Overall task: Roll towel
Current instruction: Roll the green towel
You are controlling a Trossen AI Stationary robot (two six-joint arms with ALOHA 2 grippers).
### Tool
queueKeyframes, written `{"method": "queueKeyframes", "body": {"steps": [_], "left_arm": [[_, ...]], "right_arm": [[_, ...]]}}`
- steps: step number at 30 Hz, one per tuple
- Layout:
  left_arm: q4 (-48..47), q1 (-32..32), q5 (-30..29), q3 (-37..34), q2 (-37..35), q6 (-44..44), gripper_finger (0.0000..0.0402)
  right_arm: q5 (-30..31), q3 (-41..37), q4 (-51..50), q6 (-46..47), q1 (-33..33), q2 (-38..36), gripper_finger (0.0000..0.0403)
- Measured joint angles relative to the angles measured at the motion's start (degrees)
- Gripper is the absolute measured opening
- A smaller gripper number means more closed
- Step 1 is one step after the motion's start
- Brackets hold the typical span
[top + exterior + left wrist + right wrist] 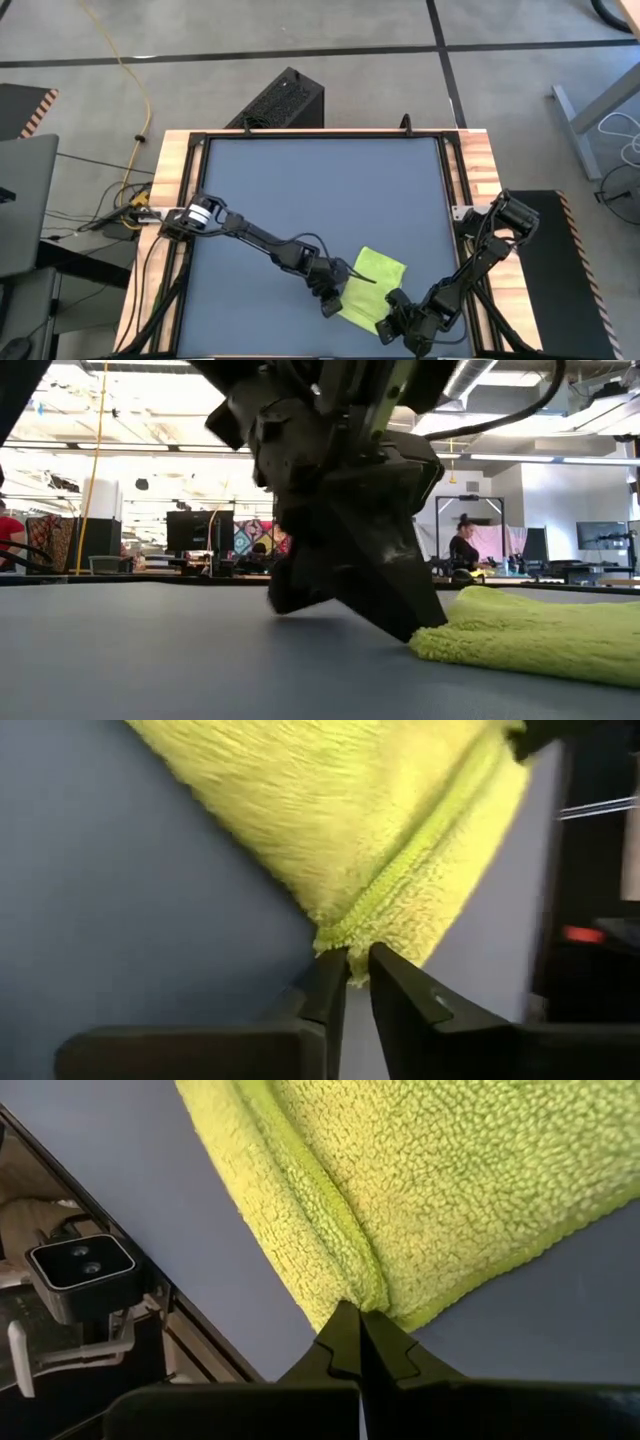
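The towel (pixel 368 287) lies folded on the dark blue-grey surface (pixel 310 190), near its front edge and right of the middle — a lime yellow-green rectangle set at a slant, with a doubled hem running along it in both wrist views.

The left claw (pixel 358 970) sits at the towel's left corner, low against the surface. Its two dark fingers (pixel 325 995) stand slightly apart, a narrow gap between the tips, and the corner of the cloth lies right at that gap; whether the tips press the pile I cannot tell.

The right claw (pixel 358 1330) is at the towel's near corner, by the front edge of the surface. Its fingers (pixel 340 1340) are pressed together (no gap shows), and the folded corner meets them at the very tips — pinched there, as far as the close view shows.
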Motion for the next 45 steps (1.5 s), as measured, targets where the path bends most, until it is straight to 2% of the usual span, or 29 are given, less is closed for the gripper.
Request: {"method": "queueKeyframes", "body": {"steps": [3,7,10,14,19,22,26,30,32,36,39,45], "left_arm": [[-4.2,0.7,-3.9,2.9,0.1,4.6,0.006],[-9.7,0.9,-5.6,7.4,0.5,11.6,0.0062],[-18.6,1.2,-6.8,11.7,0.6,17.3,0.0062],[-30.4,1.2,-12.4,15.4,0.5,22.1,0.0066],[-34.4,0.9,-12.6,16.5,-0.2,27.4,0.0074],[-30.1,-1.4,-12.5,16.2,-3.5,38.1,0.0074],[-15.6,-6.0,-14.8,12.4,-9.7,47.3,0.0064],[-1.3,-7.3,-14.1,7.2,-11.4,54.2,0.0052],[3.3,-7.1,-11.8,5.6,-10.4,54.5,0.0046],[7.6,-5.7,-2.7,4.5,-6.5,48.1,0.0025],[9.3,-5.3,-3.0,4.3,-4.1,46.4,0.0005],[13.2,-5.8,-4.5,4.5,-2.4,44.4,0.0001]], "right_arm": [[0.0,0.0,-0.9,0.0,-0.6,0.0,0.0012],[0.0,0.0,-1.4,0.0,-1.0,0.1,0.0012],[-0.4,0.0,-1.5,0.3,-1.2,0.1,0.0012],[-1.1,0.0,-1.9,0.4,-1.2,0.1,0.0012],[-1.5,0.0,-2.3,0.4,-1.8,0.1,0.0012],[-1.6,0.0,-2.8,0.4,-2.6,0.1,0.0012],[-1.8,0.0,-3.3,0.1,-3.6,0.1,0.0012],[-1.8,0.0,-3.4,0.0,-3.8,0.1,0.0012],[-1.7,0.0,-3.4,0.0,-3.8,0.1,0.0012],[-1.6,0.0,-3.4,0.0,-3.8,0.1,0.0012],[-1.5,-0.1,-3.4,0.0,-3.8,0.1,0.0012],[-1.5,-0.1,-3.3,0.0,-3.9,0.1,0.0012]]}}
